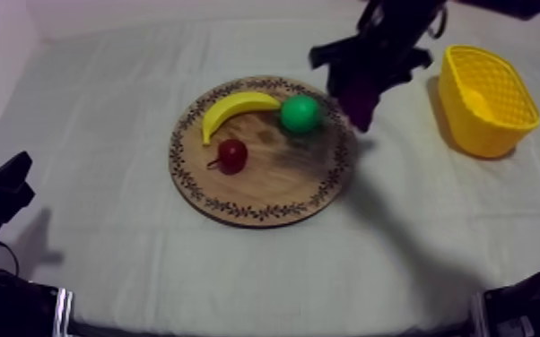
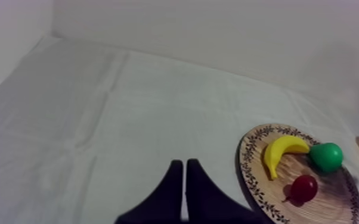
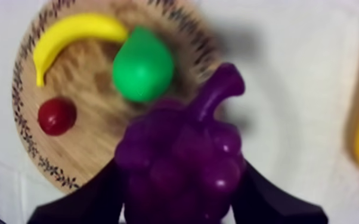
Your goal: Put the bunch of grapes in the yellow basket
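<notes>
— What's there, biggest first?

— The cloth (image 1: 130,242) covers the table. At the centre of the top view lies the board (image 1: 265,193). It bears the banana (image 1: 233,108) at its upper left, the pear (image 1: 300,114) just beside the banana's right tip, and the small red fruit (image 1: 232,155) below the banana. The basket (image 1: 471,125) stands at the upper right, well apart from the board. Inside it I see its own yellow lattice.

— And the grapes?

— The grapes (image 1: 363,99) are in the right gripper (image 3: 182,199), its fingers (image 3: 277,205) clasped on the bunch from both sides. In the top view the arm comes in at the upper right, and the bunch is over the board's upper-right rim, between pear and basket.

— Which way does it point?

— In the right wrist view its long axis runs straight out from between the fingers. The fat end is gripped and the stem is foremost, bent a little toward the basket. In the top view the bunch is a dark shape tapering down-frame.

— What differs between views?

— The right wrist view makes out the stem and single berries. The top view gives the whole basket, while the left wrist view catches a yellow sliver of it past the board. There the left gripper (image 2: 185,190), its fingers pressed together on nothing, is over the cloth beside the board. In the top view it sits at the lower left.
</notes>
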{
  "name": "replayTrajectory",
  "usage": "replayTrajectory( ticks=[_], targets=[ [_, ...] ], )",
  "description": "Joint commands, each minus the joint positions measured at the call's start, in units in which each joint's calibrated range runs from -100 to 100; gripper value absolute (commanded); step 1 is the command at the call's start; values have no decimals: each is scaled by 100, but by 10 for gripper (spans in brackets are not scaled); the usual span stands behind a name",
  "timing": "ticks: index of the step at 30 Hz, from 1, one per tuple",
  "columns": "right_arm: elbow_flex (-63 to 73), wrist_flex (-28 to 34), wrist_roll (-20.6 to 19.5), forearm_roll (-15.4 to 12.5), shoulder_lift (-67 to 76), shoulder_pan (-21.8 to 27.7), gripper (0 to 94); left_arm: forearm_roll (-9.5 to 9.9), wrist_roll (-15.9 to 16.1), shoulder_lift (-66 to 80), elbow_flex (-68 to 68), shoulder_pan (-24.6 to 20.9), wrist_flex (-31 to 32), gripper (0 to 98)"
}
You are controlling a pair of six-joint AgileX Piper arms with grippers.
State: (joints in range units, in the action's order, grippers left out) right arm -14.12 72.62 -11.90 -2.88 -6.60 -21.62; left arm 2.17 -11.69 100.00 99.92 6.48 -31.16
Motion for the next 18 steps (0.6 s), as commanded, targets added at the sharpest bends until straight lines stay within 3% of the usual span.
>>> replayTrajectory(
  ticks=[1, 13, 18],
  targets=[
    [-18, -42, 184, 81, 656, 324, 171, 0, 0, 0, -3, 0, 3, 1],
    [-368, -379, 1486, 248, 1737, 1962, 186, 0, 0, 0, -3, 0, 3, 1],
    [-694, -1014, 1995, 187, 1797, 2598, 186, 0, 0, 0, -3, 0, 3, 1]
  ],
)
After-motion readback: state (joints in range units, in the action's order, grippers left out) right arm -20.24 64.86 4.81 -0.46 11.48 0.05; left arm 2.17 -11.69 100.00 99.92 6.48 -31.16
